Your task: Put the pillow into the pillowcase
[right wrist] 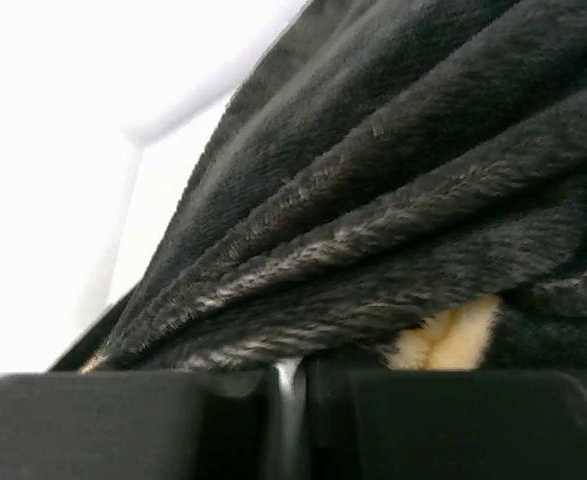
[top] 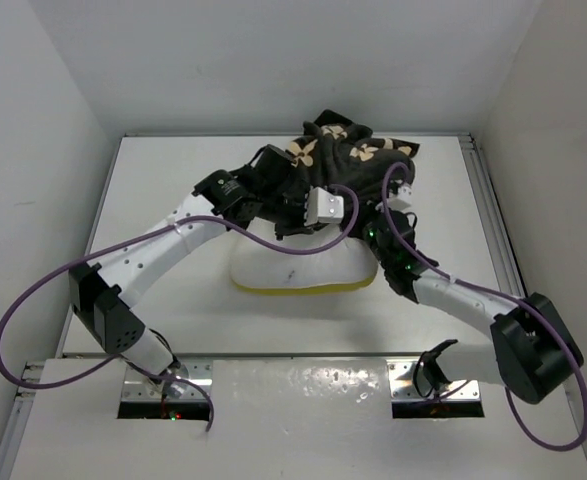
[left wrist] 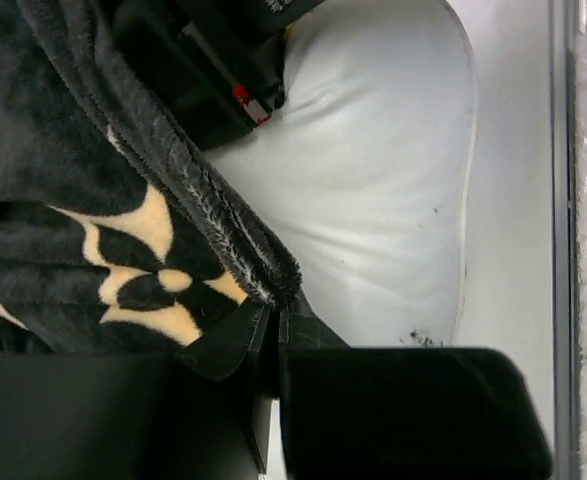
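The white pillow (top: 293, 265) with yellow trim lies at the table's middle, its far part under the bunched pillowcase (top: 348, 155), black with tan flowers. My left gripper (top: 288, 212) sits at the case's near-left edge. In the left wrist view the left gripper (left wrist: 276, 312) is shut on the furry hem of the pillowcase (left wrist: 93, 200), right over the pillow (left wrist: 373, 180). My right gripper (top: 378, 218) is at the case's near-right edge. In the right wrist view the right gripper (right wrist: 291, 365) is shut on folds of the pillowcase (right wrist: 393, 180). The case's opening is hidden.
The white table (top: 173, 180) is walled by white panels at left, back and right. A metal rail (top: 493, 220) runs along its right edge. Purple cables loop off both arms. A black arm part (left wrist: 213, 70) lies close above the pillow in the left wrist view.
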